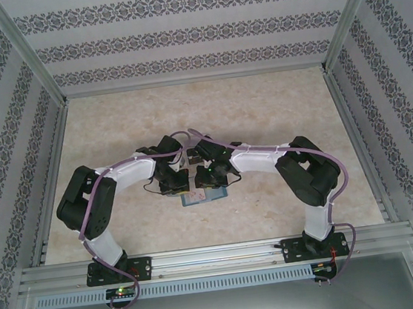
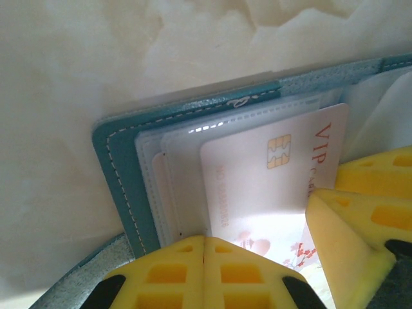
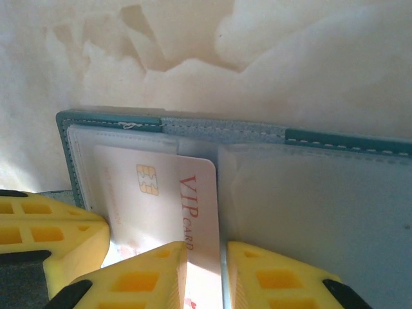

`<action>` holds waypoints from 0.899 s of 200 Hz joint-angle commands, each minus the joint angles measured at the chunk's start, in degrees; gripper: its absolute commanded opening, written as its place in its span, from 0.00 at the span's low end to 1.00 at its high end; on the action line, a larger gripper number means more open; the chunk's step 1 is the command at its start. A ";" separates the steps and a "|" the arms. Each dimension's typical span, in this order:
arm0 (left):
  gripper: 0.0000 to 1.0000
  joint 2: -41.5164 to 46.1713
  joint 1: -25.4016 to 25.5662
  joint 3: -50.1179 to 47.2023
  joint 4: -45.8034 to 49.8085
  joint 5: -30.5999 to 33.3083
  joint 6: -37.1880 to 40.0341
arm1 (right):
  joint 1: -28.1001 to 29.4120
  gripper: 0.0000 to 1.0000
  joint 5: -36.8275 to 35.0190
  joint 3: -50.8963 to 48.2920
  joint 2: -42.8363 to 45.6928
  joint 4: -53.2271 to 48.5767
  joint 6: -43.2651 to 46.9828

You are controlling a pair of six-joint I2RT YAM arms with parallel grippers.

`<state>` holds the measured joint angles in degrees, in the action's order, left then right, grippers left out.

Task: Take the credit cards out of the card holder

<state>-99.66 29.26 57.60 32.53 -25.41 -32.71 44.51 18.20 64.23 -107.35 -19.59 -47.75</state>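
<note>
The marbled tabletop [image 1: 276, 109] carries everything. Above it the left arm [image 1: 96, 200] and right arm [image 1: 305, 169] bend inward over the teal card holder [image 1: 196, 198], which lies open near the middle, a little toward the near edge. The left claw [image 2: 204, 273] is pressed together at the edge of the holder's left panel. The right claw [image 3: 206, 251] stands slightly apart, astride the right edge of a white card [image 3: 161, 199] that pokes out of a clear pocket.

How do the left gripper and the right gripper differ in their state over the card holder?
The left gripper has its fingers pressed together; the right gripper shows a narrow gap. The left gripper sits at the card holder's end; the right gripper straddles the credit card's edge. Both have yellow fingers.
</note>
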 commanded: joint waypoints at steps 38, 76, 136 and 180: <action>0.04 -2.95 0.56 -1.55 2.47 3.43 1.71 | -0.35 0.23 2.87 -2.05 0.74 3.44 -1.11; 0.04 -3.56 0.57 -1.73 2.52 3.45 2.01 | -0.71 0.23 4.08 -2.98 1.61 5.39 -1.77; 0.04 -3.48 0.58 -1.87 3.03 3.39 2.21 | -2.01 0.22 7.32 -7.28 3.09 12.70 -3.99; 0.04 -3.83 0.58 -1.79 3.32 3.71 2.39 | -3.32 0.20 11.71 -11.33 3.54 21.00 -6.58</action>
<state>-99.92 29.26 57.63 32.56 -25.43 -31.83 41.76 26.46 55.29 -105.06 -4.73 -52.07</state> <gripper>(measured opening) 0.042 0.204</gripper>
